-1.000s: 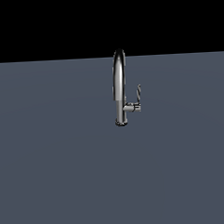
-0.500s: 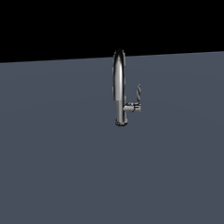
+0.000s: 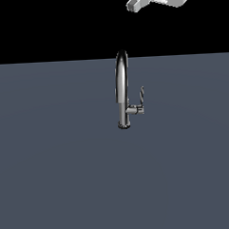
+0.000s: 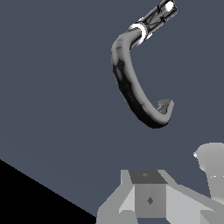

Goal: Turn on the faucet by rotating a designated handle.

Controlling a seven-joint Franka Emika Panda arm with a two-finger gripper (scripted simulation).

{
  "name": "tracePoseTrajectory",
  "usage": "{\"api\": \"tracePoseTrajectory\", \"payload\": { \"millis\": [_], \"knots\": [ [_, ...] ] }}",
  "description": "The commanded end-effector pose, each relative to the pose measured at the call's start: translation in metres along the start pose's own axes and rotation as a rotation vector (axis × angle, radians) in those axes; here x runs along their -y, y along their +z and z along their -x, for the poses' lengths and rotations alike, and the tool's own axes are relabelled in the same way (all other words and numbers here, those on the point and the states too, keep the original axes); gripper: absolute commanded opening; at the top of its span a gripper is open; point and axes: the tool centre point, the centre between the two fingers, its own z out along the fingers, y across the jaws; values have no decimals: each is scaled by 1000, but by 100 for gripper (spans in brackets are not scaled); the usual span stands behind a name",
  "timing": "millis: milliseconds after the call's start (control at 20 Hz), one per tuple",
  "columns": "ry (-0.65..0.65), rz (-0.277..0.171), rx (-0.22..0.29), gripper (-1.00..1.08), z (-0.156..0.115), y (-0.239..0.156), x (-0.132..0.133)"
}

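Observation:
The chrome faucet stands upright on the grey surface, with its arched spout rising to the black background. The handle is a thin lever on a short stub on the faucet's side toward the exterior view's right, pointing up. My gripper shows only partly at the top edge, well above the faucet and toward the exterior view's right, touching nothing. In the wrist view the curved spout lies ahead of the grey gripper body. I cannot pick out the lever there, nor the fingers' spacing.
The flat grey-blue surface spreads all around the faucet, with a black background behind it. A pale grey rounded part shows beside the gripper body in the wrist view.
The gripper has come into the exterior view at the top edge; earlier no part of the arm showed. The faucet and its lever have not moved.

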Motion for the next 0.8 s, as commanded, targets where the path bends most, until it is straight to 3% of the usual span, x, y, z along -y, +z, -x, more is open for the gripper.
{"api": "tracePoseTrajectory", "payload": {
  "millis": [0,750],
  "knots": [
    [41,-43,38,-100,-18,1,1],
    [325,-334,300,-100,-134,24,-12]
  ]
}}
